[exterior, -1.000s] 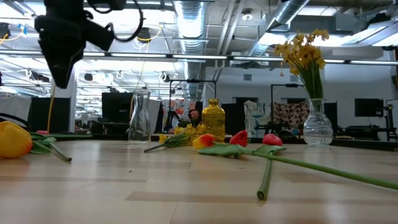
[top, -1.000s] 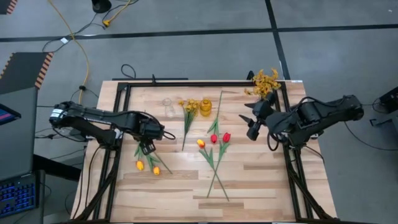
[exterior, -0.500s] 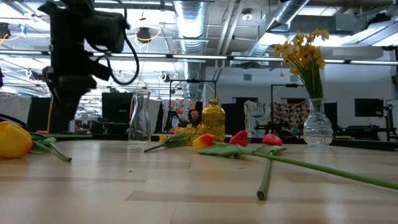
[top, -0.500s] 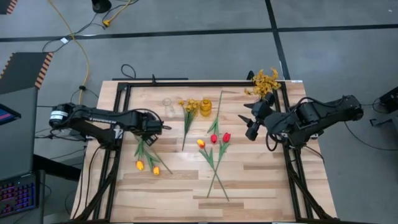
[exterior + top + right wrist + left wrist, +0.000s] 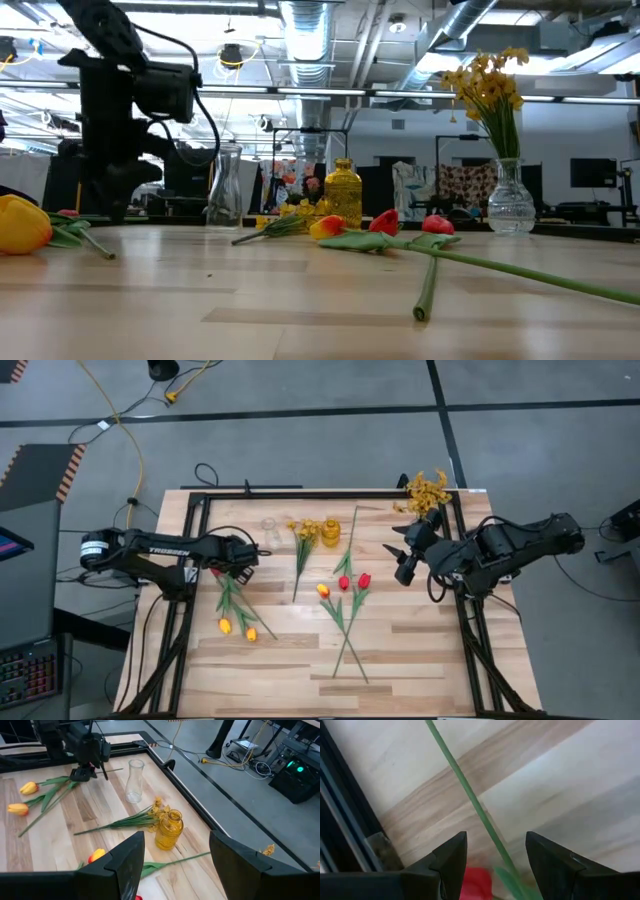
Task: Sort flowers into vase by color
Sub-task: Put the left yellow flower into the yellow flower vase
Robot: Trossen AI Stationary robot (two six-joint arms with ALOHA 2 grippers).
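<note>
My left gripper [image 5: 250, 553] is open and low over the table's left part, at the stem ends of a bunch with two yellow-orange tulips [image 5: 237, 629]. In the left wrist view its fingers stand on either side of one thin green stem [image 5: 470, 795], apart from it, with a red tulip [image 5: 476, 881] close by. A mustard-yellow spray [image 5: 305, 530] lies beside the clear vase [image 5: 270, 532] and amber vase [image 5: 331, 532]. Red and orange tulips [image 5: 343, 584] lie mid-table. My right gripper [image 5: 400, 560] is open and hovers at the right.
A glass vase holding yellow blossoms [image 5: 428, 490] stands at the far right corner. A black frame [image 5: 190, 530] runs along the table's left, far and right edges. Bare wood [image 5: 420, 650] lies toward the near edge. A loose stem [image 5: 350, 540] lies beside the amber vase.
My left gripper has moved toward the far edge along the left tulip stems and come down from high above to table level. It stays open. The flowers and my right arm have kept still.
</note>
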